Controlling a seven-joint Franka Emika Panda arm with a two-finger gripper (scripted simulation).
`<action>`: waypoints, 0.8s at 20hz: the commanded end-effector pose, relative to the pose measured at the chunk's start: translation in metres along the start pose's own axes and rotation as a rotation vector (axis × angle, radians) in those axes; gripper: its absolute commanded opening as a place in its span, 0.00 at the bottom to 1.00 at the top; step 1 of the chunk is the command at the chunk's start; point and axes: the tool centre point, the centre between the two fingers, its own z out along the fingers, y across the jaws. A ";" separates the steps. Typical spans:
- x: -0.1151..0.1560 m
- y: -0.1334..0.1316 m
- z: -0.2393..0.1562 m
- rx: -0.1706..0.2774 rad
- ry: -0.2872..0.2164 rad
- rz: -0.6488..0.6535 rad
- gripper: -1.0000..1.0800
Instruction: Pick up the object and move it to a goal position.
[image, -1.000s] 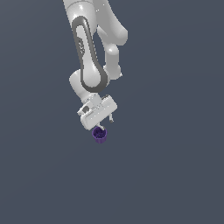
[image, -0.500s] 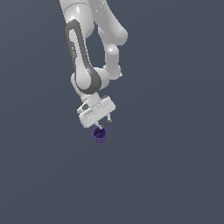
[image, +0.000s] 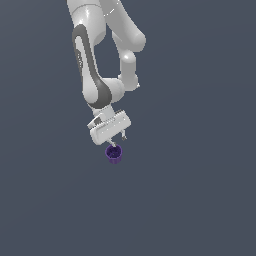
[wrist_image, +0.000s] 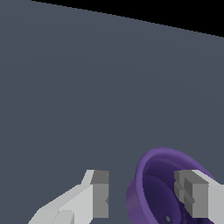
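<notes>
White two-finger tool (image: 118, 141) spread, one finger just above rim of small dark purple hollow cup (image: 114, 154), other outside, 9 o'clock of it. Risk: thin-wall rim pinch lets cup tilt or slip.

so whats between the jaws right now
In the wrist view, nothing stands between them yet: one finger is just above the rim of the purple cup, the other outside, with a bare gap before the wall.

A single white and grey robot arm is reaching down from the top of the exterior view, its wrist tilting toward the exterior view's right. Its white end effector (image: 118, 141) is pointing downward with the two fingers (wrist_image: 99, 192) standing apart, one just above a hollow rim and one outside.
</notes>
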 end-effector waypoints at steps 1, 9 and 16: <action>-0.001 0.000 0.000 -0.004 0.000 -0.004 0.62; -0.015 0.003 -0.004 -0.015 -0.012 0.019 0.62; -0.015 0.003 0.000 -0.015 -0.013 0.020 0.62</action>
